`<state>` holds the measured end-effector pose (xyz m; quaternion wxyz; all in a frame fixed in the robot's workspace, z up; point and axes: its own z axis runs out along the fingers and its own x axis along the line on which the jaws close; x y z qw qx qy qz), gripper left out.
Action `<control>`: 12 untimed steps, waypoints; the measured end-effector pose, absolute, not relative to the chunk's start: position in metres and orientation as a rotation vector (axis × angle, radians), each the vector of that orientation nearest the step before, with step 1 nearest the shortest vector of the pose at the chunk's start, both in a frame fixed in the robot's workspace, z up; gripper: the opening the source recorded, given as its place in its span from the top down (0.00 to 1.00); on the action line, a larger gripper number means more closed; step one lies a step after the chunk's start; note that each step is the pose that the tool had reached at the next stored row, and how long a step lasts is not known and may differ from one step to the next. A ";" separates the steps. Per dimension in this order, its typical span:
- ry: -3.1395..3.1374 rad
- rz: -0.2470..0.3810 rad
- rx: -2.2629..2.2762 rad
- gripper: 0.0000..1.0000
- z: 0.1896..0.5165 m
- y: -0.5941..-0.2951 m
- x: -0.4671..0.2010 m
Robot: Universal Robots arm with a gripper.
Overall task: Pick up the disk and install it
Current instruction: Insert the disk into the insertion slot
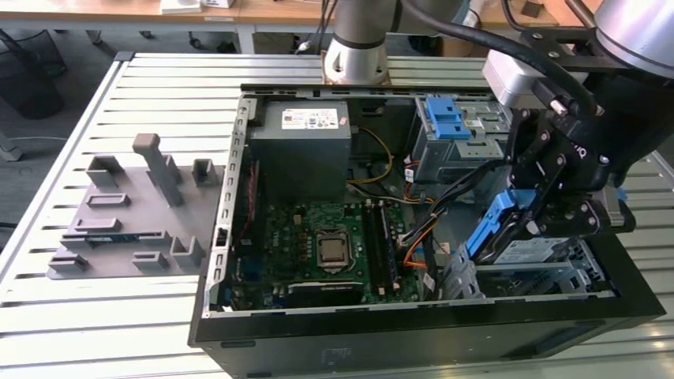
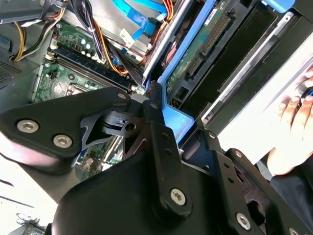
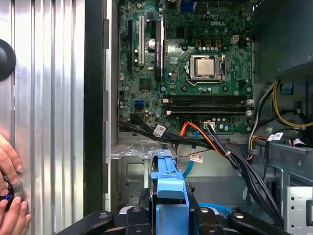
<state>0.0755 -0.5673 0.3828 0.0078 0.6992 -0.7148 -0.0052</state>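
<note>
gripper clenched on disk; disk on edge, tilted, just above drive cage at exterior view's right of open case; its blue bracket faces motherboard

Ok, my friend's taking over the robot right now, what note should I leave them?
Gripper: jaws shut on the disk, clamping its blue bracket.
Disk: held on edge over the metal drive cage, at the exterior view's right of the open computer case.
Done: the disk is picked up.
Left: it is not yet seated in the cage.
Watch out: a person's hand is beside the case.
</note>
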 end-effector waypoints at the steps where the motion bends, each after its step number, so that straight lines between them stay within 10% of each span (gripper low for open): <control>1: -2.235 -0.016 2.186 0.64 0.382 -0.567 0.076; 12: -2.235 -0.016 2.186 0.64 0.372 -0.567 0.076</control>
